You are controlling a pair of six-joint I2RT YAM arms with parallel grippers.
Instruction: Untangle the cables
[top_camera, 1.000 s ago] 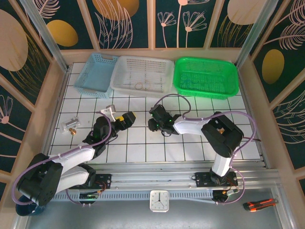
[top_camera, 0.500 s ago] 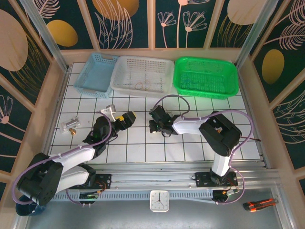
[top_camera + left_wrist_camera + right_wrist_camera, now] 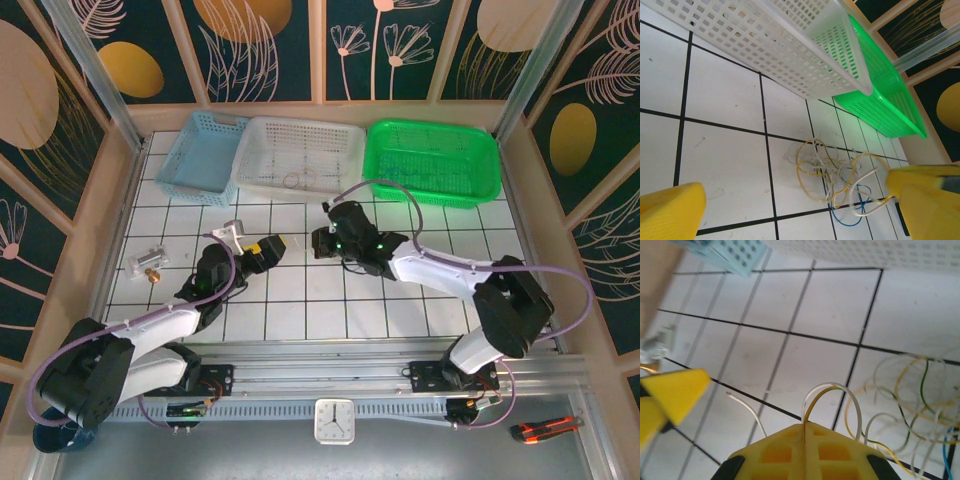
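Right gripper [image 3: 805, 427] has its yellow jaws pressed together on a loop of the cables [image 3: 832, 175]. A whitish and a yellowish strand arch up out of the fingertips side by side. One more white strand runs off to the left of those jaws, its bare end pointing up and left toward the left gripper [image 3: 790, 207], whose jaws stand wide apart with tile and loose cables showing between them. The rest of the bundle sprawls flat on the tiled table [image 3: 725, 165], just right of the pinch. It's loose curly loops: yellowish, whitish, a thin green one, a bit of blue. From the left wrist, the heap stretches diagonally, blue at its near end, lying near the white basket [image 3: 790, 50] and green basket [image 3: 880, 102].
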